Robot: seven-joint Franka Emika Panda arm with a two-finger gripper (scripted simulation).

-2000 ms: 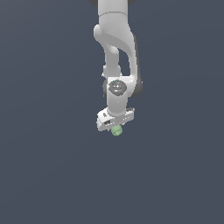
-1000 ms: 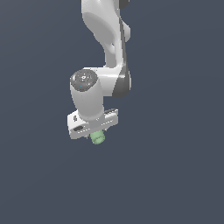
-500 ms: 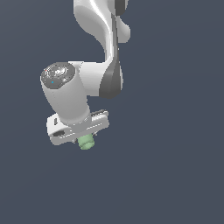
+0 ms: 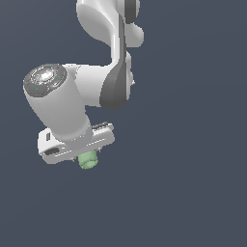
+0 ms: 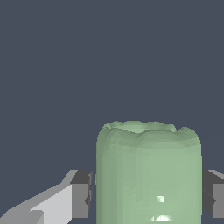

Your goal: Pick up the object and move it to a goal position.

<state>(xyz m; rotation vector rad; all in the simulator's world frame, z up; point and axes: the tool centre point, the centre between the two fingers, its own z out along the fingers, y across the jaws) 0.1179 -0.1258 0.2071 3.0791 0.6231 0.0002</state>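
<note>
A pale green stubby cylinder (image 5: 148, 175), opaque with a lumpy, scalloped top rim, sits pinched between the gripper (image 5: 146, 199) fingers (image 5: 81, 194); in the exterior view it pokes out under the white gripper bar (image 4: 77, 144), narrower than it

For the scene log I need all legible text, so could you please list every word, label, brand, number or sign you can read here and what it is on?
None: no readable text in either view.
Pale green cylinder: plain surface, no label.
Gripper and its white gripper bar: no brand or number visible.
Round joint cap: small coloured dots and a ring pattern, too small to read as characters.
</note>
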